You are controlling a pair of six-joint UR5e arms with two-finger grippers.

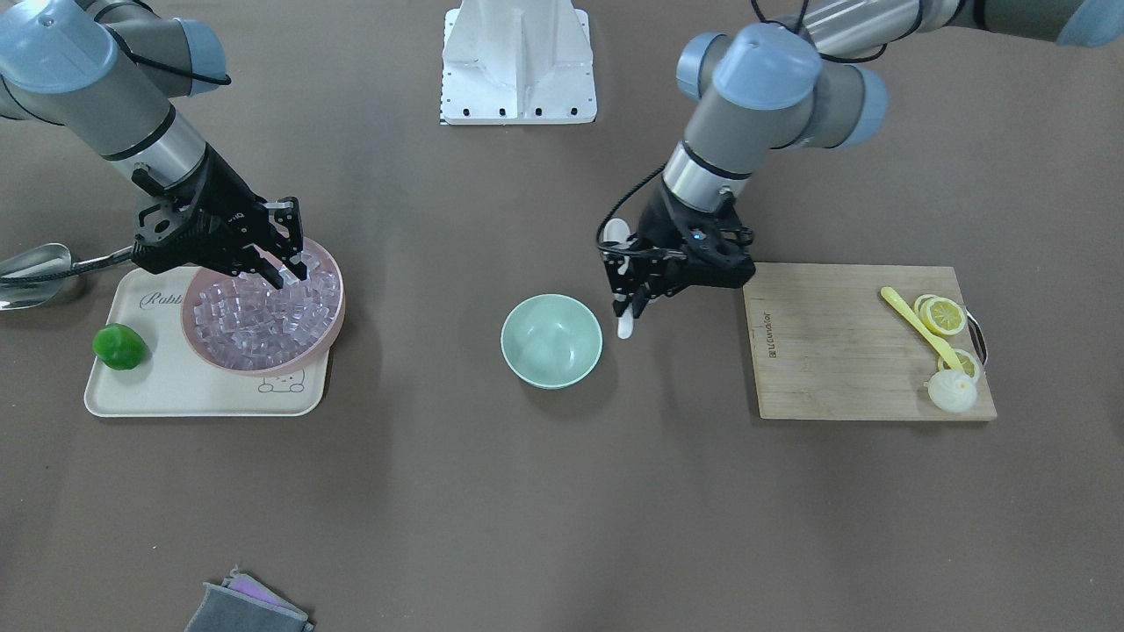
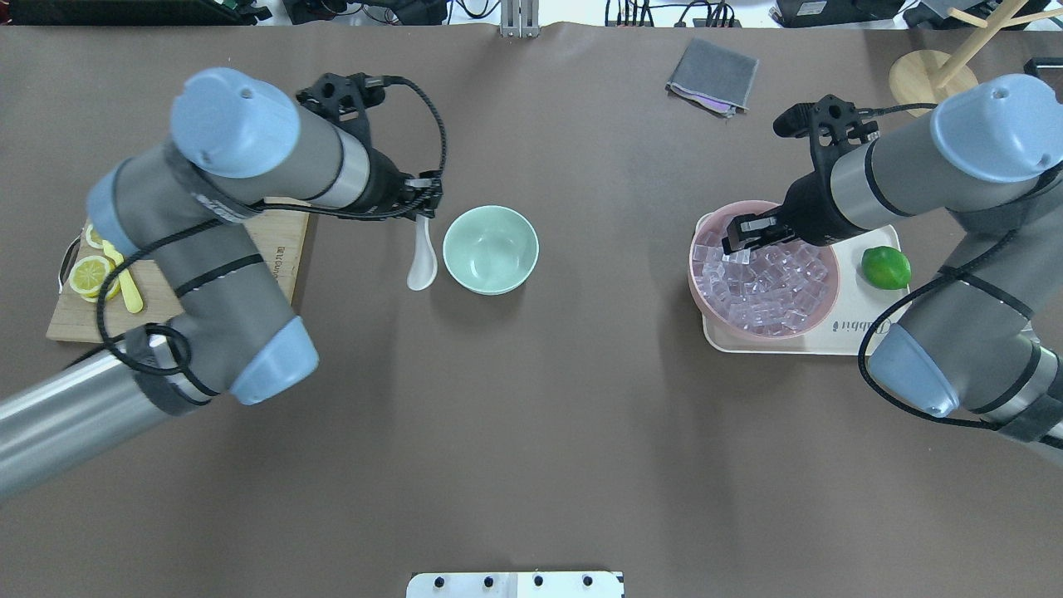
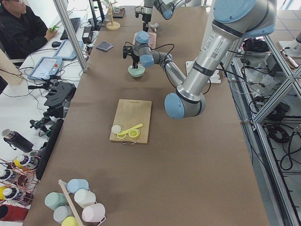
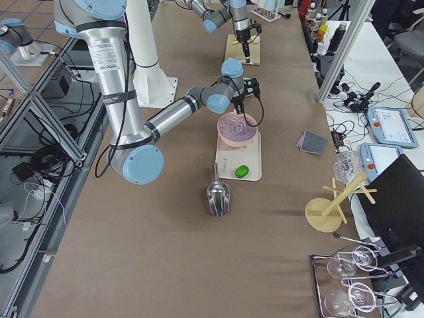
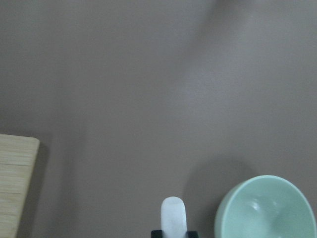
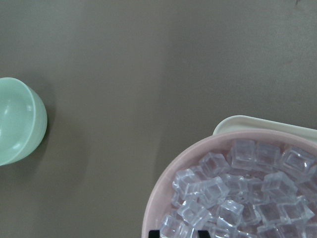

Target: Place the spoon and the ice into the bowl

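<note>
The mint-green bowl stands mid-table; it also shows in the overhead view. The white spoon is just beside it on my left side, scoop toward me. My left gripper is shut on the spoon's handle, whose end shows between the fingertips in the left wrist view. The spoon is off the table. The clear ice cubes fill a pink bowl. My right gripper is shut on an ice cube, its tips above the cubes at the side of the pink bowl nearest the green bowl.
The pink bowl sits on a cream tray with a green lime. A steel scoop lies to the right of the tray. A wooden cutting board holds a yellow spoon and lemon slices. A grey cloth lies at the far edge.
</note>
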